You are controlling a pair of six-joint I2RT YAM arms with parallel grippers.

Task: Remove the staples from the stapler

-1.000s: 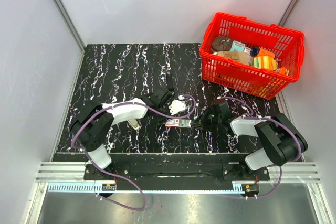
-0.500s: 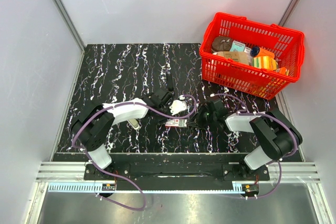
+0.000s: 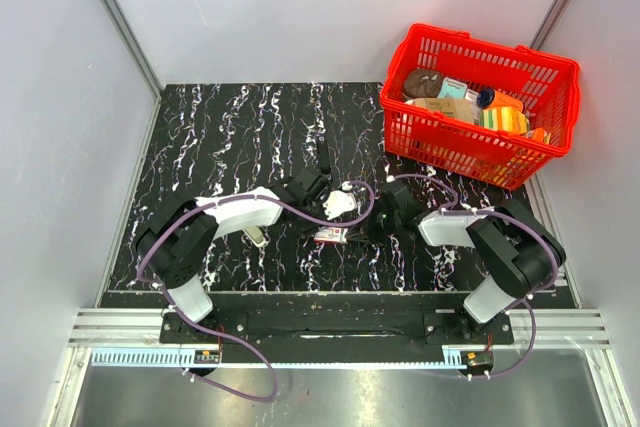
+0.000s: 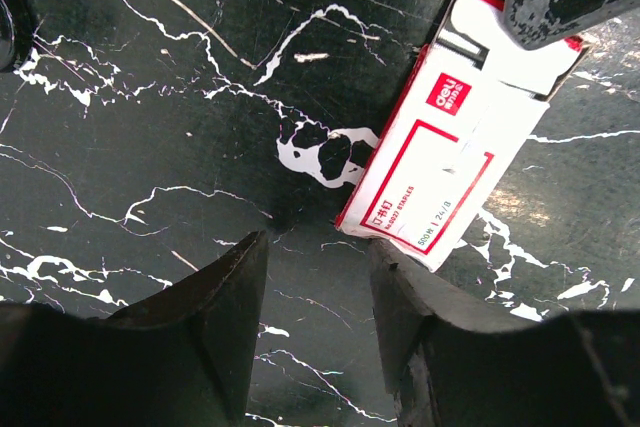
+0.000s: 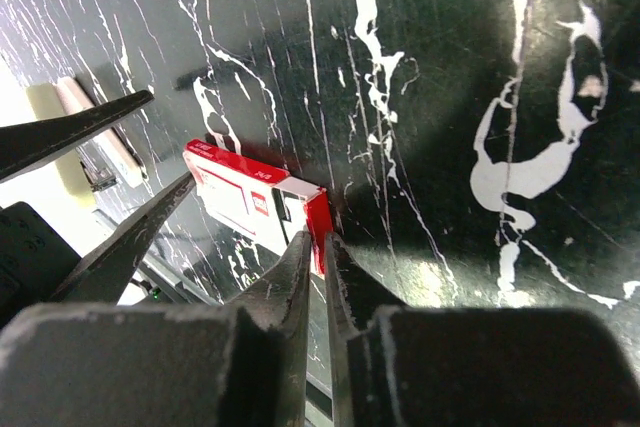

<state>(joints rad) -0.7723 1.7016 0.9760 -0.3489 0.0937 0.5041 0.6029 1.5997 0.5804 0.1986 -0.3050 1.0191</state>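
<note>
A red and white staple box (image 3: 333, 235) lies on the black marble table (image 3: 230, 137) between my two grippers. My right gripper (image 5: 322, 237) has its fingers almost together, pinching the red end flap of the staple box (image 5: 255, 205). In the top view the right gripper (image 3: 373, 224) sits just right of the box. My left gripper (image 4: 318, 247) stands open over bare table with nothing between its fingers. The staple box (image 4: 450, 162) lies just beyond its right finger. A small cream and pink stapler (image 5: 95, 142) lies to the left of the left fingers (image 5: 120, 232).
A red basket (image 3: 452, 154) full of groceries stands at the back right. A thin black stick (image 3: 323, 152) lies behind the left gripper (image 3: 332, 210). Grey walls close the table on three sides.
My right gripper has moved left onto the end of the staple box and closed a little. The box has shifted slightly left. The left arm has not moved.
</note>
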